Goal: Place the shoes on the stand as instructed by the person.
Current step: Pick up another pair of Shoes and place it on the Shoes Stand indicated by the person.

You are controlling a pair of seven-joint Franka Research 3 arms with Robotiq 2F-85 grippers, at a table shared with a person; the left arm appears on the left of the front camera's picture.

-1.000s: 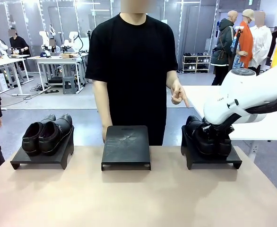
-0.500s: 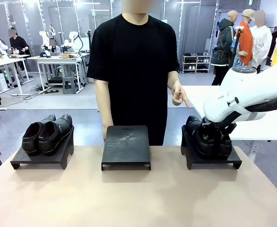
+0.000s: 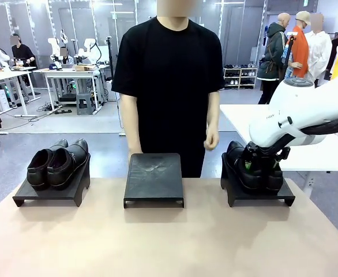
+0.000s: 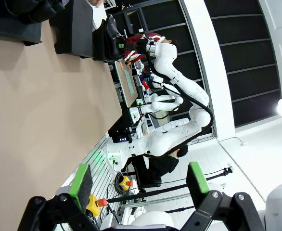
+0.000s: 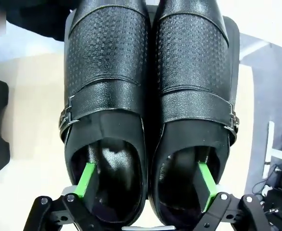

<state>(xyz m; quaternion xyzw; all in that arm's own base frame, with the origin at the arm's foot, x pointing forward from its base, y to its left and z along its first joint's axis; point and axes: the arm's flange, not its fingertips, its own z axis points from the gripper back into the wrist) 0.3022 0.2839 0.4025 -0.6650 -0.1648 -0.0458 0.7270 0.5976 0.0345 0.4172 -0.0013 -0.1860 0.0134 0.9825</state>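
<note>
One pair of black shoes sits on the left stand. A second pair of shoes rests on the right stand, toes toward the person. My right gripper reaches down into this pair. In the right wrist view the right gripper is open, one green finger inside each shoe, gripping nothing. The middle stand is bare. My left gripper hangs open in the air, off the table's side.
The person stands behind the middle stand, one hand lowered at waist height. The tan table lies bare in front of the three stands. A white table stands behind on the right.
The right gripper's fingers have spread apart inside the shoes on the right stand. The person's pointing hand has dropped to the waist. The left arm is still.
</note>
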